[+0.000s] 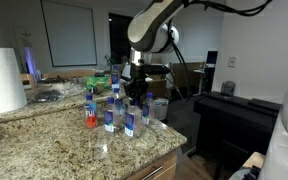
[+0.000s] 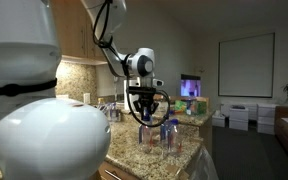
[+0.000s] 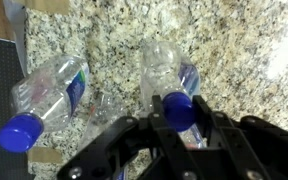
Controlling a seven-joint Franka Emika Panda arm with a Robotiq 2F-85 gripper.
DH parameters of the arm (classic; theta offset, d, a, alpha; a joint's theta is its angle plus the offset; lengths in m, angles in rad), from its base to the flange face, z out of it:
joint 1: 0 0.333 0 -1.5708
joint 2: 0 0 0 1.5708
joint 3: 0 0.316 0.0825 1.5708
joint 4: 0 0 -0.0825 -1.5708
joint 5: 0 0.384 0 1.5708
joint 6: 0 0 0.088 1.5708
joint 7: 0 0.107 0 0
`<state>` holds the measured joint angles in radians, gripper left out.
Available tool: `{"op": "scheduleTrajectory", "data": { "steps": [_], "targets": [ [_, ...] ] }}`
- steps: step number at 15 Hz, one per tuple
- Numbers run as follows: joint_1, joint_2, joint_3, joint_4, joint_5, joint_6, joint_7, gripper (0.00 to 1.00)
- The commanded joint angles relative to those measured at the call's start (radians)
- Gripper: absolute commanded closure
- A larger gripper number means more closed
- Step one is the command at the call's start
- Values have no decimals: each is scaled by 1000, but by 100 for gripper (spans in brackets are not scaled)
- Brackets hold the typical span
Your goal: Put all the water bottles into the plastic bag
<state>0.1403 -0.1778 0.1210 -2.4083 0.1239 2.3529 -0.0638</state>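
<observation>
Our end effector (image 3: pixel 179 116) pinches a water bottle (image 3: pixel 161 68) by its cap (image 3: pixel 179 107), so we lift straight, clearing the standing bottle (image 3: pixel 49 90) at nine o'clock.

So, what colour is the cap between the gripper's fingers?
The cap is blue, clearest in the wrist view.

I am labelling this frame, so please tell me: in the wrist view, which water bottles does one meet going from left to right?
Left water bottle → centre water bottle, its blue cap between the fingers of the gripper.
</observation>
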Motion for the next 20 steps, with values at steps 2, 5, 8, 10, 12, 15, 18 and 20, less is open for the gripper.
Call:
{"op": "scheduleTrajectory", "data": {
  "steps": [2,5,8,10,12,15,18,20],
  "targets": [
    [23,-44,-23,33,67,-78,-120,89],
    [22,-74,-21,67,23,-143,-176,88],
    [16,-120,-23,133,-22,-230,-201,88],
    [8,-142,-52,179,-21,-281,-244,88],
    [-1,-160,-108,249,5,-341,-326,88],
    [-31,-158,-204,376,4,-414,-452,89],
    [-73,-128,-320,490,41,-416,-571,89],
    [-102,-89,-401,537,88,-421,-657,89]
  ]
}}
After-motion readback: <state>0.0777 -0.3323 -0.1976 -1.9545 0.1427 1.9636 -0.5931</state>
